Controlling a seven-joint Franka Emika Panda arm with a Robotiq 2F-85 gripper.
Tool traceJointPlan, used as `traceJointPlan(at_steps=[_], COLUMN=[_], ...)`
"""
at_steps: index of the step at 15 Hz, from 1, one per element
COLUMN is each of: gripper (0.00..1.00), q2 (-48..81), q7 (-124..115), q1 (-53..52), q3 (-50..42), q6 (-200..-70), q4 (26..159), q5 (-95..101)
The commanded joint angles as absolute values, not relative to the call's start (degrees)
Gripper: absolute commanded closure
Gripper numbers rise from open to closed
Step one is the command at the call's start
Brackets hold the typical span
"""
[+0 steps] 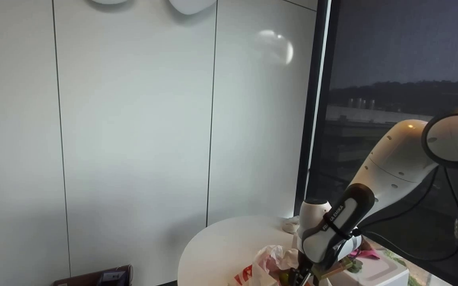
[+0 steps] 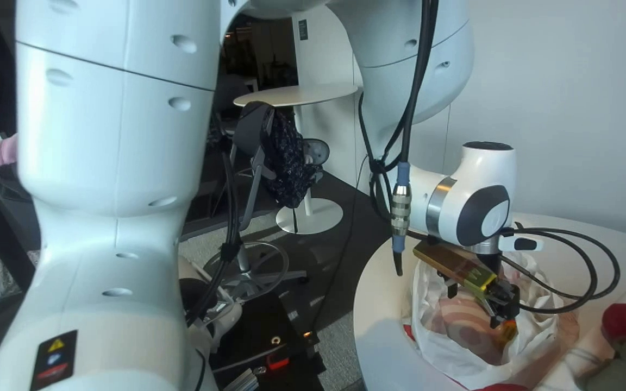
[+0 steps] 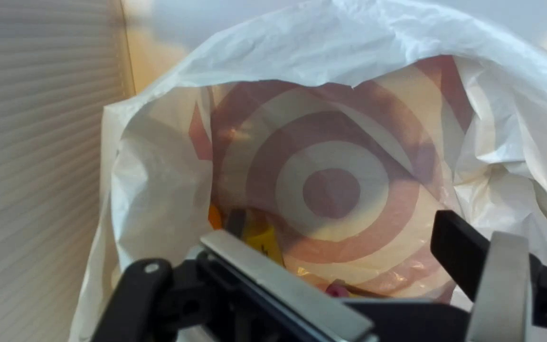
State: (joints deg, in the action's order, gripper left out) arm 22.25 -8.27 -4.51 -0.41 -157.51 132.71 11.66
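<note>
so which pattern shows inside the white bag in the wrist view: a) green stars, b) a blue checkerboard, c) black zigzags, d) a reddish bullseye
d: the wrist view shows a reddish bullseye inside the white bag, ring within ring around a solid centre.

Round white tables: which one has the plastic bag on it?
The nearer table, low in an exterior view: the white bag sits open on it. The farther table stands behind a dark chair.
</note>
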Motion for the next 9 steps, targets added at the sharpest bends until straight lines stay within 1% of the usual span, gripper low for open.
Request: traceJointPlan(at_steps=[1, 9], gripper=[0.0, 0.0], q2=[28.59, 38.46], q7=[-7.58, -4.31], q1=[-5.73, -5.81], q3=[-1.68, -2.76], q6=[-162.42, -167.34], q4=[127.19, 119.4], q5=[11.39, 11.17])
